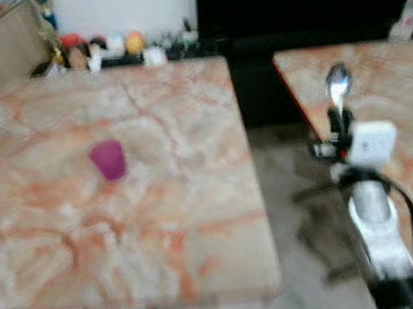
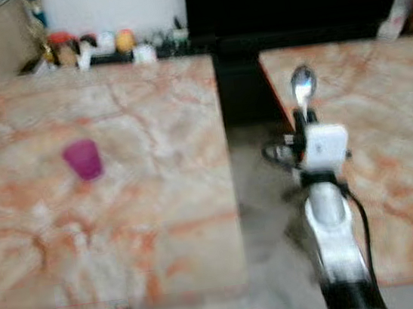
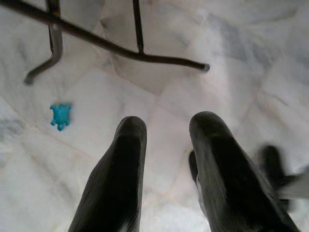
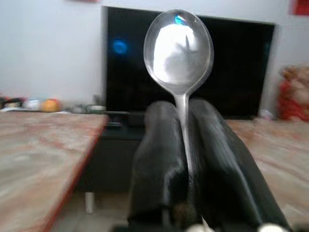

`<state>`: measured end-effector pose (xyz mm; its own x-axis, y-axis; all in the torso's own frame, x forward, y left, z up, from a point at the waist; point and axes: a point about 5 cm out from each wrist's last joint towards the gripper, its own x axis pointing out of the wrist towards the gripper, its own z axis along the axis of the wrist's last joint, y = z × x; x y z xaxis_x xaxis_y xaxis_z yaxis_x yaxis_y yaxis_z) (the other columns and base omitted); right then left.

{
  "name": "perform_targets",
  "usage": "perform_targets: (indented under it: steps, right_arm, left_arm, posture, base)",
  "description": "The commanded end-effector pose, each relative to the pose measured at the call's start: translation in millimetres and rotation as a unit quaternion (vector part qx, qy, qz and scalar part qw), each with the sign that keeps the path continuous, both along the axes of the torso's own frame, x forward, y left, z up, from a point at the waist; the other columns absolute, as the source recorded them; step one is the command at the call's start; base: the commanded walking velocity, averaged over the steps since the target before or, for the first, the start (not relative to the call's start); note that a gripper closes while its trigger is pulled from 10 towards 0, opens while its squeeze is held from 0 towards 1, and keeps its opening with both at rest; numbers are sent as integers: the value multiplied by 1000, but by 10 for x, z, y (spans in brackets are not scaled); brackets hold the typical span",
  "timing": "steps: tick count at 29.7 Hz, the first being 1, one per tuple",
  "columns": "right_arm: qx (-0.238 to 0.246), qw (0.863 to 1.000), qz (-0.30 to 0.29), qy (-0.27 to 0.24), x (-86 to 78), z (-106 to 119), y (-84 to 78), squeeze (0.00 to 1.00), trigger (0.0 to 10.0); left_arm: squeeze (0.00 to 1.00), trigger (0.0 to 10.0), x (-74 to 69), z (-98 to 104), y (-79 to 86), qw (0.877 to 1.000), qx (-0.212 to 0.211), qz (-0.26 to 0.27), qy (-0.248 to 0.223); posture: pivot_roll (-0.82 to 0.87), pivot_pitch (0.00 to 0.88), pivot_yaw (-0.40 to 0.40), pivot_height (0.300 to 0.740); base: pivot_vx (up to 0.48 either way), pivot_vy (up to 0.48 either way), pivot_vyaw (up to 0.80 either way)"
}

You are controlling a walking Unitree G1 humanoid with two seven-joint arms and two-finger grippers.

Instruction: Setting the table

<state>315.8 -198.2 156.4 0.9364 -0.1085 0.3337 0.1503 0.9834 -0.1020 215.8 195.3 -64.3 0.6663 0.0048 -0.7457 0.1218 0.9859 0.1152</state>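
1. The spoon (image 4: 178,48) is held upright in the right gripper (image 4: 186,145), whose 2 black fingers are closed tight on the thin handle; the bowl stands clear above the fingertips, over the gap between the 2 marble tables (image 1: 125,234)
2. The spoon is judged light, rigid and slick, being polished metal; a grip low on the handle is thought likely to let it pivot
3. A purple cup (image 1: 108,160) is seen standing on the left-hand table
4. The left gripper (image 3: 166,145) is hung low over the floor, fingers parted, with nothing held
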Motion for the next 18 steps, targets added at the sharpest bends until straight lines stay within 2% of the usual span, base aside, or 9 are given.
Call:
perform_targets:
  steps: [1,18]
  right_arm:
    - [-3,1000,-11,-10,-5,49,-39,0,10000]
    - [4,1000,-9,-7,1,47,-36,0,10000]
  left_arm:
    - [0,10000,-27,-19,0,1000,2,-1,8]
    - [0,10000,-61,-37,11,1000,2,3,12]
  posture:
    - [-46,0,41,740]
    - [-43,0,36,740]
  base:
    - [0,-480,0]
    - [0,-480,0]
